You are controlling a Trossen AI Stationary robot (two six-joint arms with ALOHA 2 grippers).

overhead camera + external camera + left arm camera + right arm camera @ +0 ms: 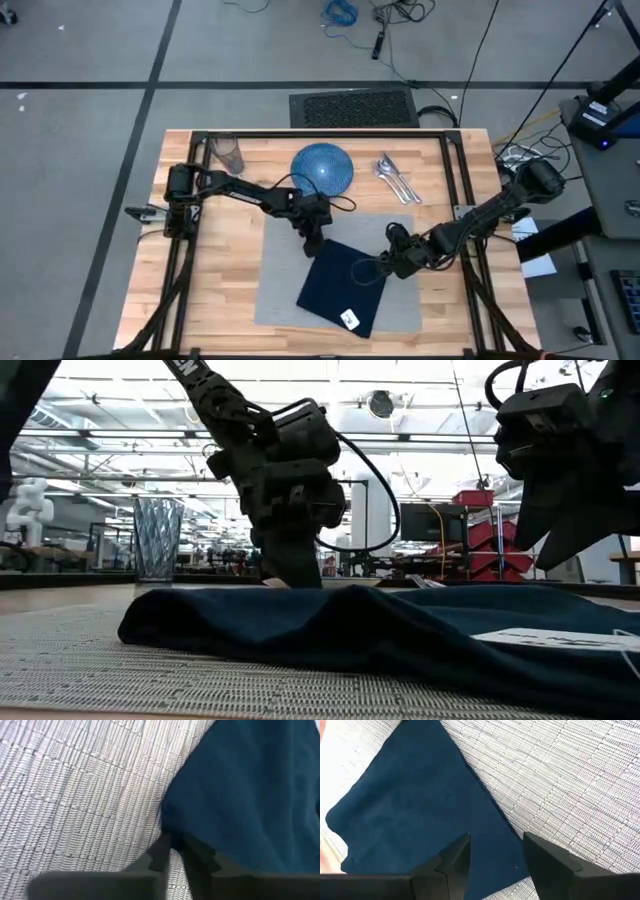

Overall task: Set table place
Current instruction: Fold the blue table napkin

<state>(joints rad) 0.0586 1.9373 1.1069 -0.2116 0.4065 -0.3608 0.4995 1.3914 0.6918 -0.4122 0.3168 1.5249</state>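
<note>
The navy napkin (pixel 343 283) lies flat and askew on the grey placemat (pixel 285 290), a white tag (pixel 349 319) near its near corner. My left gripper (pixel 313 242) points down at the napkin's far corner, its fingers almost together. My right gripper (pixel 495 865) hovers open over the napkin's right corner (pixel 385 262), clear of the cloth in the low view (pixel 560 500). Beyond the mat stand the blue plate (pixel 323 167), the cutlery (pixel 397 178) and the glass (pixel 228 153). My left gripper comes from above, pointing down, onto the napkin's far corner (pixel 172 837). Its fingertips (pixel 200 860) meet the cloth's edge with only a thin gap between them. The corner stays low on the placemat and the rest of the napkin (pixel 330 622) lies flat.
Bare placemat (pixel 75 795) lies to the left of the napkin and along its far right side (pixel 570 780). The black frame rails (pixel 320 135) run along the table's far edge and both sides. Bare wood (pixel 215 270) shows left of the mat.
</note>
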